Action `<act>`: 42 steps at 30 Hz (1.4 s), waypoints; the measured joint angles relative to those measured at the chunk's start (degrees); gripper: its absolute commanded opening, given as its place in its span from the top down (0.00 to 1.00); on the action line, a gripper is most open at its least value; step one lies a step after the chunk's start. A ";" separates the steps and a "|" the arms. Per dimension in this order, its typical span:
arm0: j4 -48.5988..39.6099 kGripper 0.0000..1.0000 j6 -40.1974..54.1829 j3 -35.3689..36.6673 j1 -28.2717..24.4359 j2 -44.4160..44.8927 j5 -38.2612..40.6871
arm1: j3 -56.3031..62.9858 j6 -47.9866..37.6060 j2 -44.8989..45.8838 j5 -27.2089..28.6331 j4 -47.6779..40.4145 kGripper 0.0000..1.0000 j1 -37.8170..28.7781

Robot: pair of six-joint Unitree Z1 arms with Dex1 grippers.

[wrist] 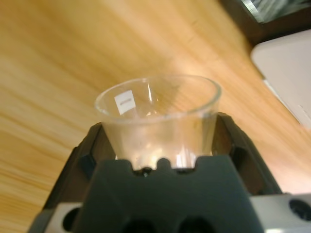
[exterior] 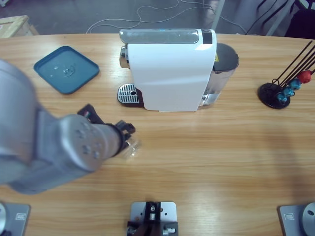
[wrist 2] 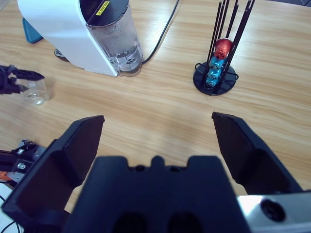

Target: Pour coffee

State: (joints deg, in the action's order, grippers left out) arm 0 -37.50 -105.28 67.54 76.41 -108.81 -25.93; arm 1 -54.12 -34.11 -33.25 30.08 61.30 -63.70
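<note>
My left gripper (exterior: 127,135) is shut on a small clear glass tumbler (exterior: 132,147) in front of the white coffee machine (exterior: 170,73), low over the wooden table. In the left wrist view the tumbler (wrist: 158,121) sits between the black jaws with its rim facing away, and I see no coffee in it. The coffee is out of view. My right gripper (wrist 2: 158,119) stands open and empty above the table; it does not show in the high view. From there the tumbler (wrist 2: 35,91) appears at the far left.
The machine's round drip grate (exterior: 128,94) faces the left arm, and its water tank (wrist 2: 114,41) is at the other end. A blue tray (exterior: 66,69) lies at the back left. A black capsule rack (exterior: 280,93) with red and blue capsules stands at the right.
</note>
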 measured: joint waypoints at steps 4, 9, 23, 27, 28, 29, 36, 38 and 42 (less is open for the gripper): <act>0.12 1.00 10.23 -1.44 -0.16 3.98 -2.05 | 0.00 0.00 0.00 0.00 0.00 0.00 0.00; 1.92 1.00 26.65 -1.64 -0.64 8.28 -2.23 | 0.00 0.00 0.00 0.00 0.00 0.00 0.00; 3.72 0.01 50.65 -4.49 -1.56 17.04 -2.23 | 0.01 0.00 0.00 0.00 -0.01 0.00 0.00; 3.33 0.01 54.96 -5.72 -1.56 21.59 -1.71 | 0.01 0.00 0.00 0.00 -0.01 0.00 0.01; 3.33 0.01 58.25 -6.18 -1.56 23.30 -0.59 | 0.01 0.00 0.00 0.00 -0.01 0.00 0.04; 3.46 0.01 62.53 -7.04 -1.55 25.39 0.78 | 0.01 0.00 0.00 0.00 -0.02 0.00 0.06; 18.12 0.00 91.78 -23.40 -7.79 38.30 14.69 | -0.01 0.00 -2.14 0.00 0.02 0.00 0.16; 25.24 0.00 94.40 -29.12 -12.61 38.70 20.94 | -0.02 0.00 -4.18 0.00 0.02 0.00 0.16; 32.25 0.01 98.70 -34.39 -17.04 37.74 24.19 | -0.07 0.00 -6.13 -0.22 0.03 0.00 0.17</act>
State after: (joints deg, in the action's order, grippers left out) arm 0 -5.26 -6.58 33.15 59.37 -71.07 -1.74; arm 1 -54.19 -34.11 -39.37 29.87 61.32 -63.53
